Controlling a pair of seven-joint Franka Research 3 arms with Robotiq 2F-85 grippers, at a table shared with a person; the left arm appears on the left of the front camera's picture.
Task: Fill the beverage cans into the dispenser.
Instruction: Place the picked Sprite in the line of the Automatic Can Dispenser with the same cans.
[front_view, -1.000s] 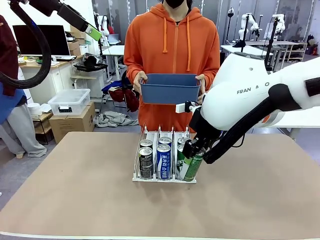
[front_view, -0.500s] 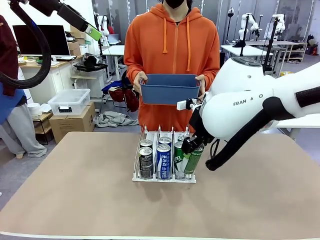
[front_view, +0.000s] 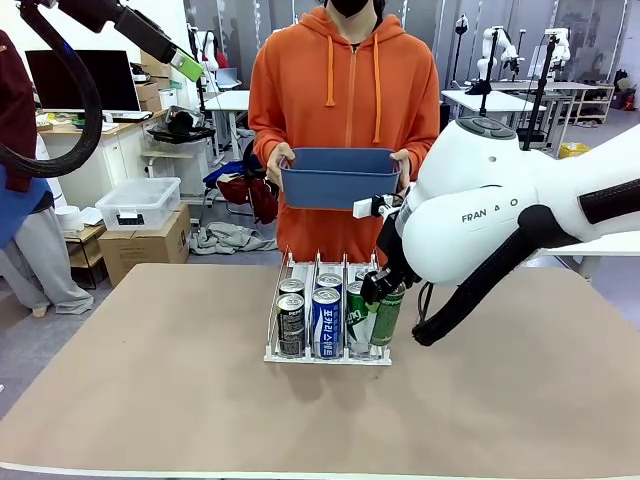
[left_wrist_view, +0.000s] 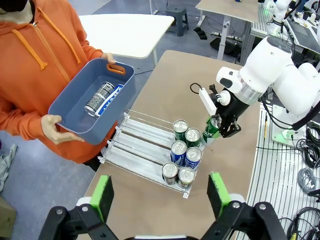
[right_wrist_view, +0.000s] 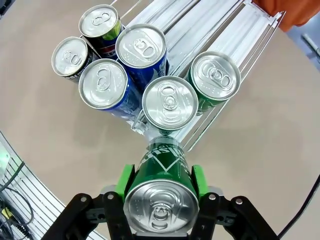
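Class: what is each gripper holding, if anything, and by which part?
The right gripper holds a green can by its sides, near the top end. The left gripper is open and holds nothing.

Glossy metal cans (right_wrist_view: 170, 105) with silver tops, clear plastic dispenser (left_wrist_view: 137, 142), smooth blue plastic tub (front_view: 338, 180), matt tabletop (front_view: 150, 380)

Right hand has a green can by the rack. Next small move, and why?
Probably move it left into the front end of the right lane, pushing the cans there back, and stand it up. The right hand grips the held green can tilted by the dispenser's front right corner, and two green cans fill that lane's front.
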